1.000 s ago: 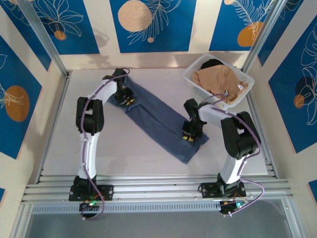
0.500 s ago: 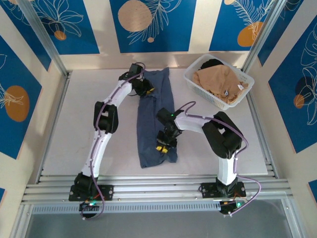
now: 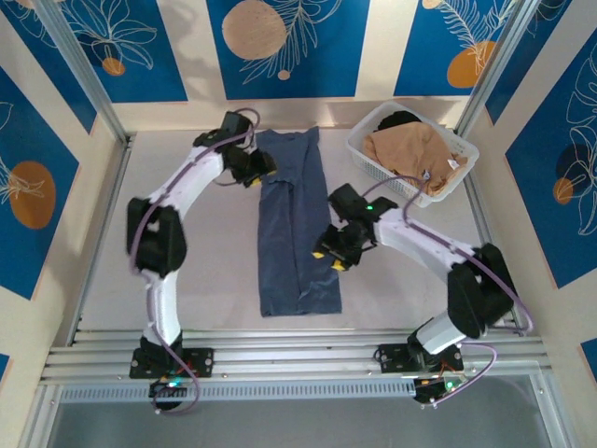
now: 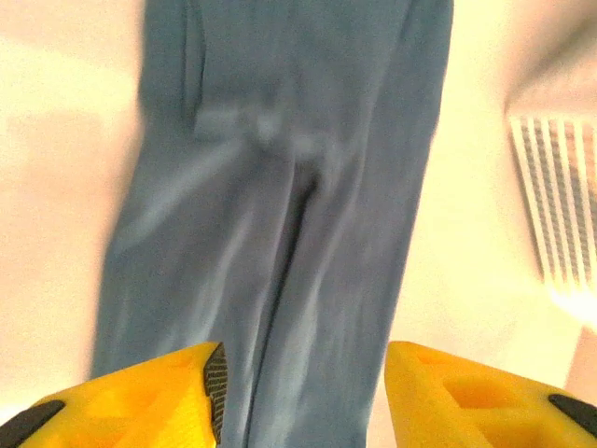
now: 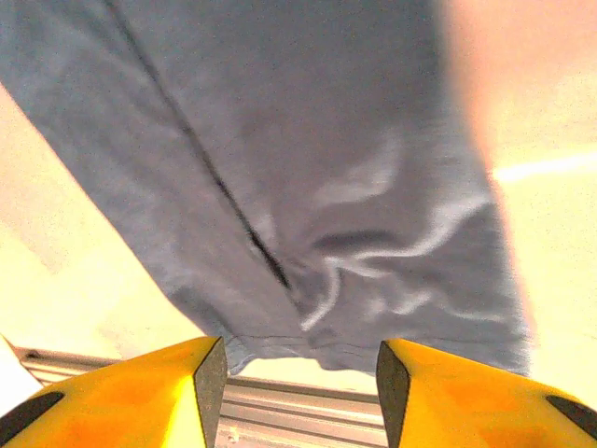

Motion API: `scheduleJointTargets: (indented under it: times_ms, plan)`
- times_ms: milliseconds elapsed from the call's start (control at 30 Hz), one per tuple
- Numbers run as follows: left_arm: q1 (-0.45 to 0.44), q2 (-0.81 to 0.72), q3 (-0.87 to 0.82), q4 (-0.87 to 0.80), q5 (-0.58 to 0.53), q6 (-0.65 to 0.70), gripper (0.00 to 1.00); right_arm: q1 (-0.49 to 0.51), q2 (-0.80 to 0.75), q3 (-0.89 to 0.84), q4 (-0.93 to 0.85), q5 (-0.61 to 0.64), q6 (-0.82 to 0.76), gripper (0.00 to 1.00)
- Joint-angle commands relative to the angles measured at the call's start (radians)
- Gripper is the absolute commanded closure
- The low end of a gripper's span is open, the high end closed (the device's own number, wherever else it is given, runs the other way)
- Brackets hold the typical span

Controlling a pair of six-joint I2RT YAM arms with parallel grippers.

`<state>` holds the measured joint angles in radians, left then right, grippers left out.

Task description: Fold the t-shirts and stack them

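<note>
The slate-blue t-shirt (image 3: 294,224) lies flat on the table as a long narrow strip running from the back edge toward the front, with a fold line down its middle. My left gripper (image 3: 254,170) hovers beside the strip's far left end, open, with the blue cloth (image 4: 289,205) stretching away below its empty yellow fingers (image 4: 140,397). My right gripper (image 3: 333,252) sits just right of the strip's middle, open and empty, looking down on the shirt's near hem (image 5: 308,215). The tan-beige t-shirt (image 3: 410,149) is bunched up in the basket.
The white lattice basket (image 3: 373,161) stands at the back right corner with a dark cloth (image 3: 403,119) under the tan one. Metal rails (image 3: 298,359) run along the table's near edge. Bare table (image 3: 205,252) lies left of the strip.
Both grippers have let go of the blue shirt and drawn outward, left one to the left, right one to the right. The shirt now lies straight and slightly smoother.
</note>
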<state>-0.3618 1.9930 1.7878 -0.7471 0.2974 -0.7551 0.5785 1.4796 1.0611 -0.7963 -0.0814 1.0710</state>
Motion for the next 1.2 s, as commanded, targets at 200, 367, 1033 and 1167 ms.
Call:
scheduleJointTargets:
  times_ms: [200, 367, 1033, 1167]
  plan:
    - [-0.151, -0.421, -0.833, -0.077, 0.234, -0.002, 0.51, -0.124, -0.142, -0.276, -0.014, -0.205, -0.152, 0.46]
    - [-0.236, -0.509, -1.017, 0.069, 0.248, -0.14, 0.51, -0.14, -0.117, -0.336, 0.029, -0.284, -0.201, 0.45]
    - [-0.402, -0.314, -0.975, 0.179, 0.134, -0.208, 0.93, -0.041, 0.091, -0.346, 0.131, -0.292, -0.158, 0.51]
    - [-0.403, -0.34, -0.994, 0.172, 0.122, -0.205, 1.0, -0.006, 0.144, -0.326, 0.146, -0.257, -0.128, 0.63]
